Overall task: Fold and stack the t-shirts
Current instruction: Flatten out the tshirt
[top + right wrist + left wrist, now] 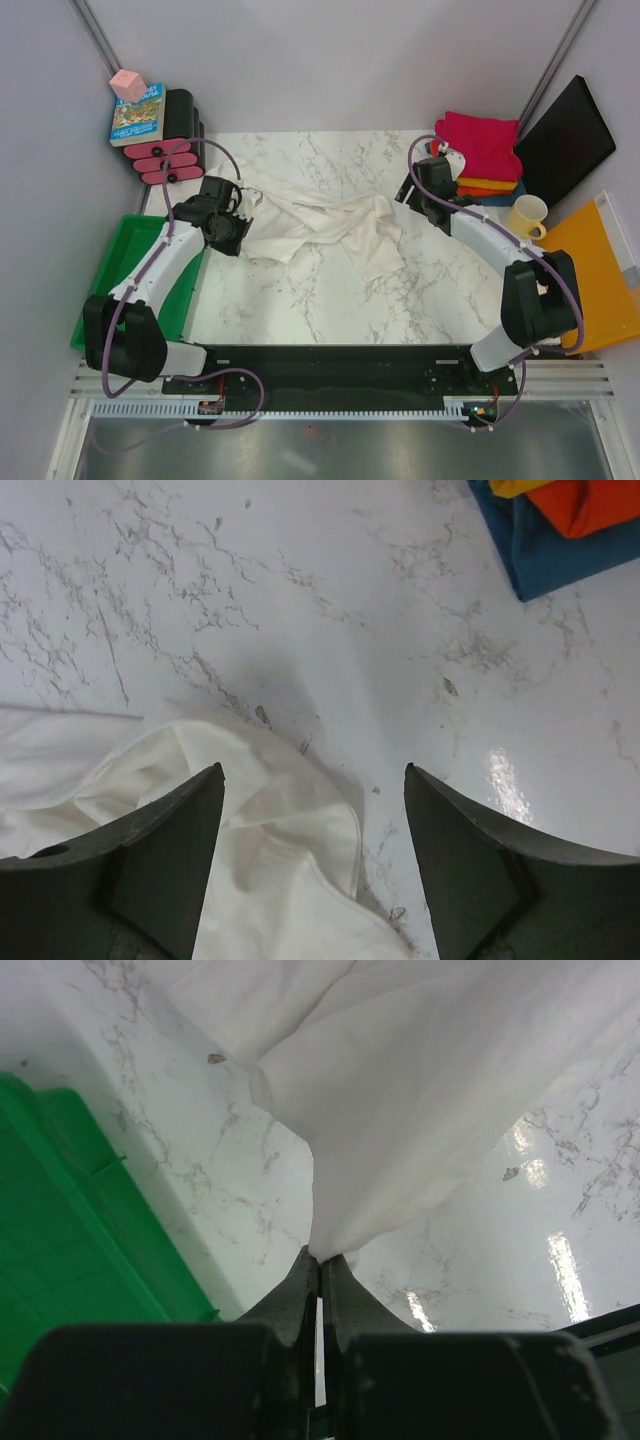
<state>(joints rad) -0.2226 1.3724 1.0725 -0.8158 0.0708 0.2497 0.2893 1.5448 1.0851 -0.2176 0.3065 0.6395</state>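
Pinching a gathered edge of the one off-white t-shirt [320, 225], the left hand [320, 1260] holds its two dark fingers pressed together on the cloth. From those fingertips the shirt fans out ahead in a thin, soft sheet with long smooth folds. It then lies crumpled across the worktop [400, 300], a glossy white slab with grey marble veining, and reaches toward the right hand [312, 770].

That hand's two black, wedge-shaped fingers stand wide apart with nothing between them. A rumpled lobe of the same shirt lies below the gap and under the finger on the left of its wrist view. Cloth and finger do not touch.

Ahead of the right hand, off to its outer side, sits one stack of folded cloth squares. There is one magenta square [485, 140] on top, one yellow and one orange square [487, 184] beneath it and one dark blue square [560, 550] at the bottom, its corner flat on the worktop.

On the left hand's outer side lies one green bin [60, 1220] of hard plastic with a gridded floor. Behind the right hand, toward its arm's base, stands one cream mug [527, 215] with a handle. Just past the mug lies one flat orange-yellow board [600, 280].
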